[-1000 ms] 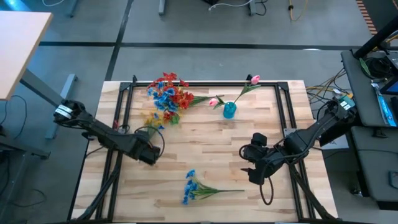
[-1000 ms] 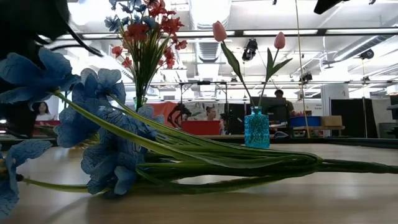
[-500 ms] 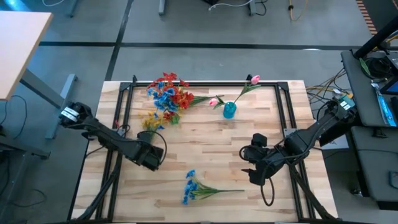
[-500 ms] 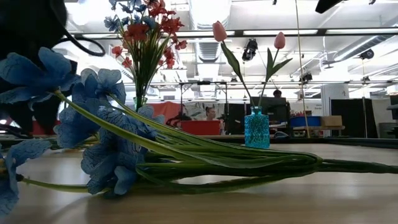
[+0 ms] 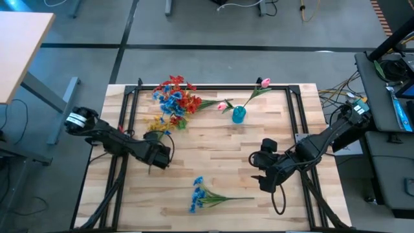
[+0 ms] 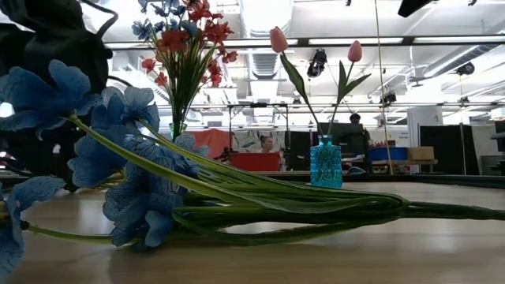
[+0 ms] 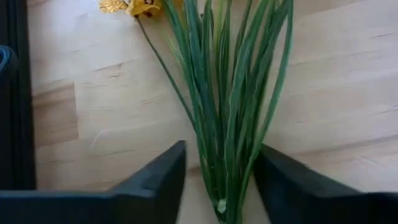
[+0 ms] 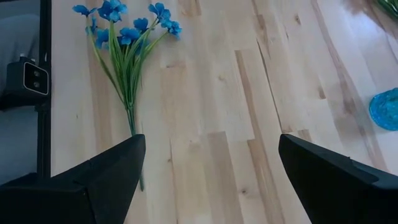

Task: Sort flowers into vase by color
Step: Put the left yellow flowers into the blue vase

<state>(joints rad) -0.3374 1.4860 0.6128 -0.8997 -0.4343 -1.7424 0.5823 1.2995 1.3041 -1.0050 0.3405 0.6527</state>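
A yellow spray [image 5: 160, 123] lies on the wooden table, its blooms [image 7: 134, 6] toward the far edge. My left gripper [image 7: 221, 186] points steeply down over the spray's green stems [image 7: 224, 93], open, one finger on each side of the bundle. A blue spray [image 5: 200, 193] lies flat near the front edge. Red and blue flowers [image 5: 176, 97] stand bunched at the far left. Two pink tulips [image 5: 264, 83] stand in a small blue vase [image 5: 239, 115]. My right gripper [image 5: 262, 173] hangs wide open above the table's right half, holding nothing. My left gripper has its two fingers [image 7: 161, 183] close on either side of the lower end of the yellow spray's stem bundle [image 7: 222, 174], coming from above and lying across the stems. I cannot tell whether the fingers touch them. The spray lies flat on the table.
A black frame [image 5: 129, 103] runs along the table's left, far and right edges. Bare wood lies between the two arms and in front of the blue vase. Beyond the table the low view shows a room with desks and a person far off.
My left gripper has sunk toward the table over the yellow spray's stems and tipped steeper. The flowers and my right arm have kept still.
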